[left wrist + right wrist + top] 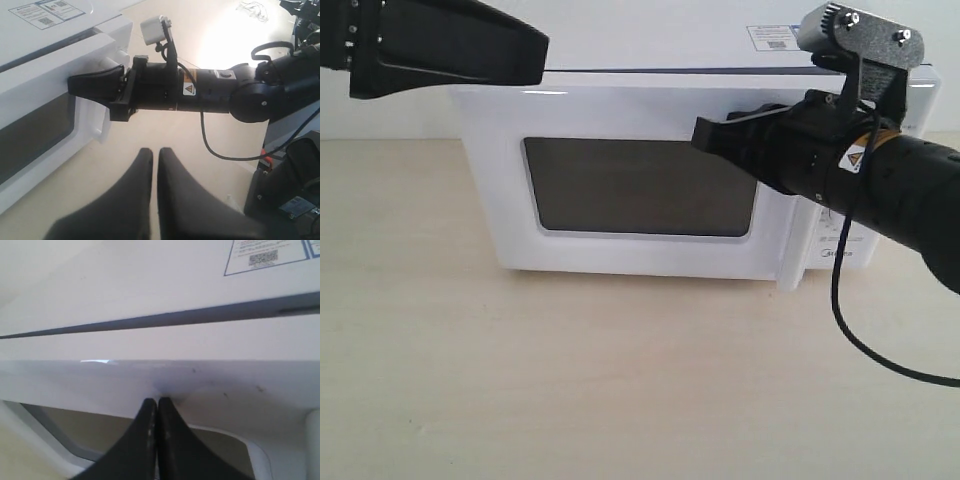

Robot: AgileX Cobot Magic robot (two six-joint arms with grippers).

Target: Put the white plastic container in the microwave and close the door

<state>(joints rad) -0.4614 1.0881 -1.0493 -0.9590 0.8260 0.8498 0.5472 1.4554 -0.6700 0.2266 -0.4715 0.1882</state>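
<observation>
The microwave (670, 50) stands on the counter (570, 380), its long side across the exterior view and its door (640, 252) facing the camera. The print on the QR-code sticker (775, 37) on top is too small to read. The right pincer (705, 135), closed and empty, touches the door's upper frame. The left pincer (151, 154) hangs closed, apart. The container is out of sight.

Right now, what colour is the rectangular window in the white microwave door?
The rectangular window is dark greyish-brown, white-framed; the exterior view shows it best.
</observation>
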